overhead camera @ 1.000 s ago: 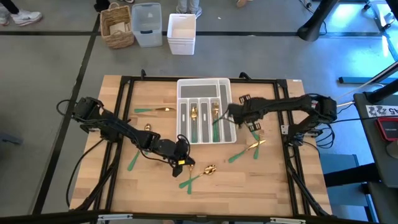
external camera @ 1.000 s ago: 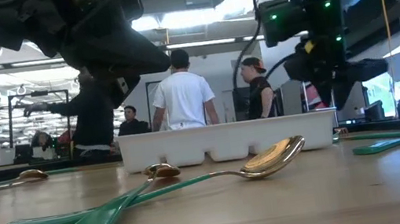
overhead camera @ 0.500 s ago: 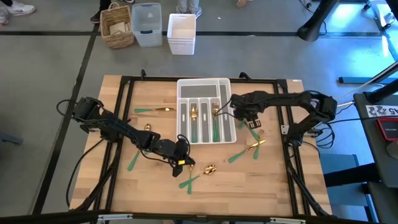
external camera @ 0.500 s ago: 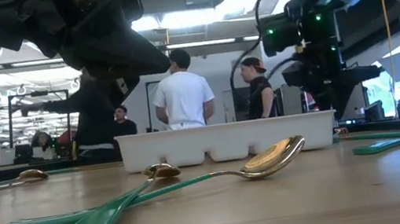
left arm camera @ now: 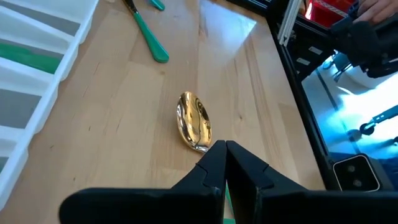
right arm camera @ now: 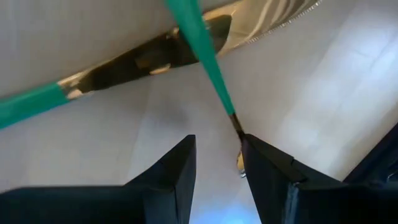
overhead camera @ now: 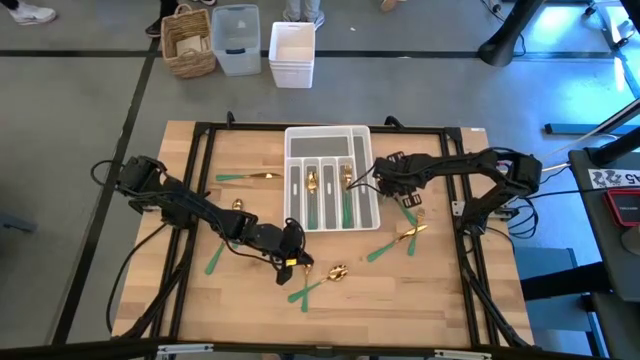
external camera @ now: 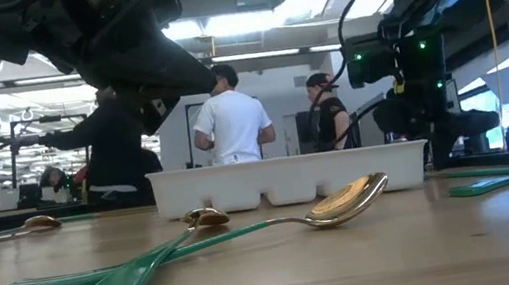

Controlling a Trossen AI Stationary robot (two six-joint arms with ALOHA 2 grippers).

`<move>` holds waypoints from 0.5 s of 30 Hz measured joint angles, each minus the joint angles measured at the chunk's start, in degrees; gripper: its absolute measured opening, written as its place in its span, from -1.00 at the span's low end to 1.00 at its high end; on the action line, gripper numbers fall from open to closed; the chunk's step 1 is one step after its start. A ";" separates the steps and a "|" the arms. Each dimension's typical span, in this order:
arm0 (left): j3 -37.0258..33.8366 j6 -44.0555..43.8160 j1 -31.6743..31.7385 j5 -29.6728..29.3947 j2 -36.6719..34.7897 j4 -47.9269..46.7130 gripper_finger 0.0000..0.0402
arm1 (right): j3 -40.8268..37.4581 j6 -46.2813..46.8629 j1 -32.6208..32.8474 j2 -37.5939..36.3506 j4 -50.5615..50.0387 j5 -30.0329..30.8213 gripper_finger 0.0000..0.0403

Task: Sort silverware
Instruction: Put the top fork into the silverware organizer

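The silverware has gold heads and green handles. Some pieces lie in the slots of the white tray (overhead camera: 327, 138), others loose on the wood. Two spoons (overhead camera: 318, 283) lie crossed near the front; in the low view one gold bowl (external camera: 349, 197) is propped up. My left gripper (overhead camera: 297, 262) is shut and hangs just behind a spoon's bowl (left arm camera: 194, 127), above the table. My right gripper (overhead camera: 381, 177) stands part open low over the loose silverware just right of the tray. Below it (right arm camera: 217, 152) a green handle (right arm camera: 208, 56) crosses another piece, its thin end beside one finger (right arm camera: 264, 165).
More pieces lie at the far left (overhead camera: 248, 177), left (overhead camera: 214, 260) and right (overhead camera: 405, 235) of the table. Black frame rails (overhead camera: 200, 200) run along the table's sides. A basket and bins (overhead camera: 237, 40) stand on the floor beyond the far edge. People (external camera: 232, 126) stand behind.
My right gripper has sunk toward the loose silverware right of the tray and shifted a little toward the table's right edge, staying open.
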 joint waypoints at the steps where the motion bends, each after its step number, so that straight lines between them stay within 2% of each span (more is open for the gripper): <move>1: 0.00 0.00 0.00 0.00 0.00 0.00 -0.98 | 0.00 -0.44 0.00 0.02 0.30 0.00 -0.34; 10: 0.00 -0.04 0.00 0.00 0.00 0.00 -0.98 | 0.00 -0.71 0.05 0.02 0.84 3.41 -0.34; 15: 0.00 -0.04 0.04 0.00 0.00 0.00 -0.98 | -0.02 -3.31 0.00 0.02 3.13 0.37 -0.34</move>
